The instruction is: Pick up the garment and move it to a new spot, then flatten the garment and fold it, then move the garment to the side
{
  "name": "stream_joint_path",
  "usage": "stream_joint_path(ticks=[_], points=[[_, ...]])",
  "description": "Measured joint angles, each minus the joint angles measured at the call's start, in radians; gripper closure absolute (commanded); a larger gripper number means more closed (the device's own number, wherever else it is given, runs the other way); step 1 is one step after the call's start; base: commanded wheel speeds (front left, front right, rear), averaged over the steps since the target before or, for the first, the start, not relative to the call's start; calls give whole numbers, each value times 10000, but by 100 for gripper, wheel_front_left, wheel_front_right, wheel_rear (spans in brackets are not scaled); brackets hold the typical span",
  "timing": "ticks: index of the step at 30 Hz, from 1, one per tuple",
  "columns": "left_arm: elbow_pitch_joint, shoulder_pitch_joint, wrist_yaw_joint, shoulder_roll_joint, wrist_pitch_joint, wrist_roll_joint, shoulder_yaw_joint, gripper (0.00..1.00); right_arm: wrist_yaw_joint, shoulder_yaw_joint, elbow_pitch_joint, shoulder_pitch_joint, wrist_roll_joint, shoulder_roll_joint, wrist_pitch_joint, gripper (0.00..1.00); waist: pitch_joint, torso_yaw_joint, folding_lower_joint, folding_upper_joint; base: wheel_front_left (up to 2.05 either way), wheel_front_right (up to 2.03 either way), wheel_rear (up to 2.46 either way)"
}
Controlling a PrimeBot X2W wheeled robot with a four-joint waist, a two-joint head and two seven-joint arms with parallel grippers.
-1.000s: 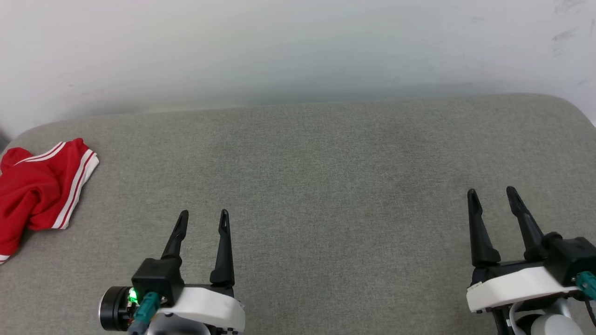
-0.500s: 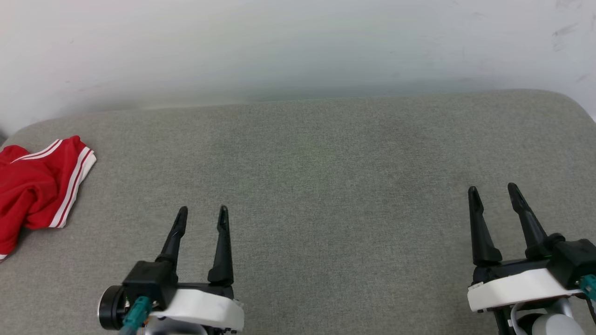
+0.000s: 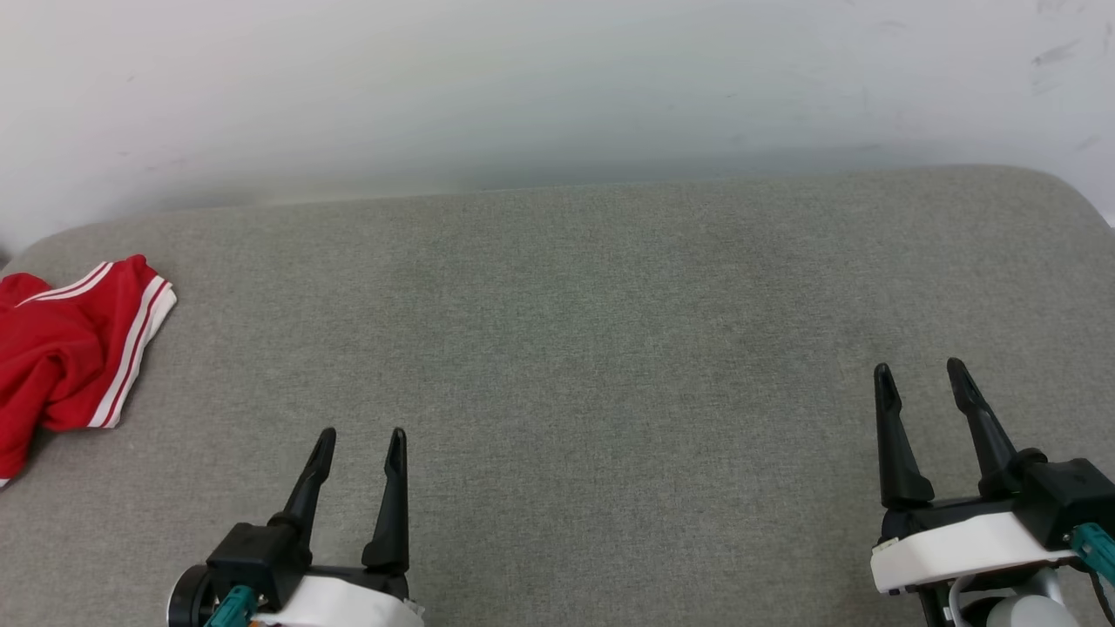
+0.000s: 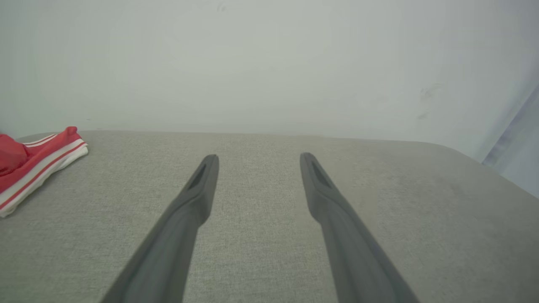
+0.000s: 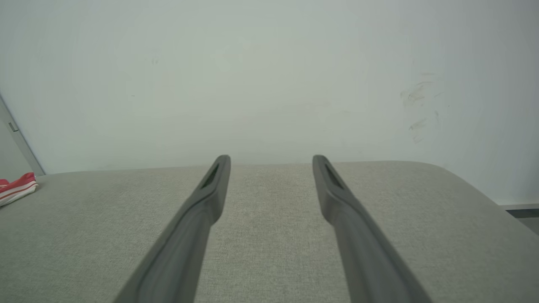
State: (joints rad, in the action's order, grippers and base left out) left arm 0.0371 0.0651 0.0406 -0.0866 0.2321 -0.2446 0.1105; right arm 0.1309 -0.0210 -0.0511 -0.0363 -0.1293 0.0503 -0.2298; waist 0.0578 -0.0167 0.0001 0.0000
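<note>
**Both arms parked at the near edge, shirt waiting at the left end**

The garment (image 3: 65,348) lies in a crumpled heap at the left end of the worktop (image 3: 610,287), about midway between its near and far edges. Part of it runs out past the left border of the head view. It is bunched, not spread: red folds are piled on each other, and one band of white-and-red striped trim is turned toward the worktop's middle. No number or lettering faces up.

The left end effector (image 3: 361,433) sits over the worktop's near edge, left of its middle, with its two dark fingers spread and nothing between them. The right end effector (image 3: 919,368) sits over the near edge at the worktop's right end, fingers likewise spread and holding nothing. Neither touches the cloth. Both point straight across the worktop toward the pale wall (image 3: 523,87) at its far edge.

This reads as a ready stance, so the first step, the pick-up, is not yet begun. The fingers are likely parted because the next contact is a pinch on loose fabric. The arms are probably held back at the near edge to keep the head camera's sight of the worktop open. The left arm is the nearer one to the worktop's left end, so the first reach probably falls to it. The broad grey middle of the worktop looks like the natural new spot for flattening.
</note>
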Motion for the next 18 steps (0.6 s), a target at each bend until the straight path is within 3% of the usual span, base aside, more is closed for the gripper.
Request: stream_joint_path(ticks=[8,18], points=[[-387,83,552,286,138,796,-355,0,0,42,-113,7,451,0,-165,0,3,-38,0,1,0,0,0],[-336,84,757,341,280,1517,-464,0,0,36,-132,16,970,0,-332,0,51,24,0,1,0,0,0]])
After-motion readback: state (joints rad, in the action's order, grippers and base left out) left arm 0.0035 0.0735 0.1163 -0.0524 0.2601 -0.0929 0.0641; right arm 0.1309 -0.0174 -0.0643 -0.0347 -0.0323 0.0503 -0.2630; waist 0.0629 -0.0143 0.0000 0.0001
